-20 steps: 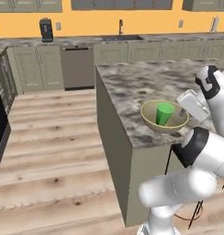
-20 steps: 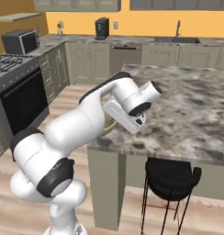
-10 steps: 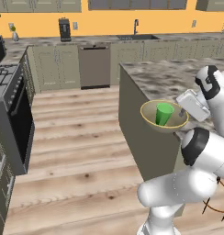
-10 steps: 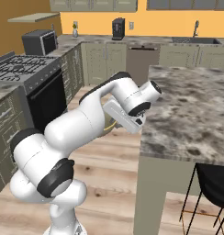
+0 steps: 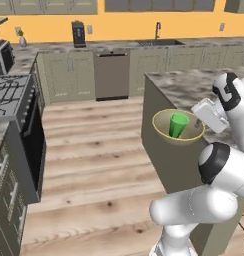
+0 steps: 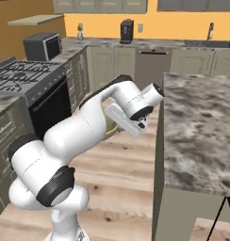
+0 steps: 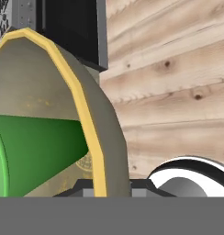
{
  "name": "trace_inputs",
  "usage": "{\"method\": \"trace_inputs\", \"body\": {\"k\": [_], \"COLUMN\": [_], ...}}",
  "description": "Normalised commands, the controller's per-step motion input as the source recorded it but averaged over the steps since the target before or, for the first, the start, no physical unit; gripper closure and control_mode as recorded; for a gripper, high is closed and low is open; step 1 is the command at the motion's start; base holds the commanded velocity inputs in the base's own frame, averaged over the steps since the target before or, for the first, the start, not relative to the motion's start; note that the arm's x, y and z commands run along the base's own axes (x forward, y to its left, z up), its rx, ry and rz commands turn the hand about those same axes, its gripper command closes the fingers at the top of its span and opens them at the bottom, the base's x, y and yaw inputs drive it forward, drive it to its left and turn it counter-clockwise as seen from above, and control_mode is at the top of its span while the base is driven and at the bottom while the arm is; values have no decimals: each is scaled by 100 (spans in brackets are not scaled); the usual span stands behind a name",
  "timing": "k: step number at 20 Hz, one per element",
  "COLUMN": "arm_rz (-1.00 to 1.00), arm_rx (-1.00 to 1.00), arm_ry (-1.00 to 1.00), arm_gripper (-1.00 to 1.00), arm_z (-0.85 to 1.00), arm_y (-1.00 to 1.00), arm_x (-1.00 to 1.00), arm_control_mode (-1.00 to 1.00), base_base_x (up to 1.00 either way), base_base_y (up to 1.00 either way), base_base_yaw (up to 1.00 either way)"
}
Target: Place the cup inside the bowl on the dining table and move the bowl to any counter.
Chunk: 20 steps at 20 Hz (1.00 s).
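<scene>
Cup [image 5: 177, 124] sits inside bowl [image 5: 178, 125]; first step judged done. Gripper [image 5: 201, 121] is clamped on the bowl's right rim, carrying it off the dining table [image 5: 194, 82] edge, over floor. Transport step in hand. Next: reach the far counter [image 5: 119, 47], keeping bowl level.

Both base views look forward over the arm; hand view sits close against the bowl [image 7: 93, 137].

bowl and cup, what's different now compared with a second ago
The base has driven, so both base views swung toward the stove; the kitchen itself did not move. The bowl has gone from over the dining table to past its edge, above the floor. The cup stays inside the bowl, and the end effector still grips the rim.
</scene>
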Motion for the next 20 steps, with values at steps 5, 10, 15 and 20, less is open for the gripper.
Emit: {"method": "trace_inputs", "body": {"k": [5,10,15,20], "arm_rz": [0,0,0,0], "arm_rx": [0,0,0,0], "arm_ry": [0,0,0,0], "arm_gripper": [100,100,100,100], "arm_z": [0,0,0,0], "arm_y": [0,0,0,0], "arm_x": [0,0,0,0], "arm_control_mode": [100,100,100,100], "base_base_x": [79,54,87,100], "base_base_y": [22,47,40,17], "base_base_yaw": [0,0,0,0]}}
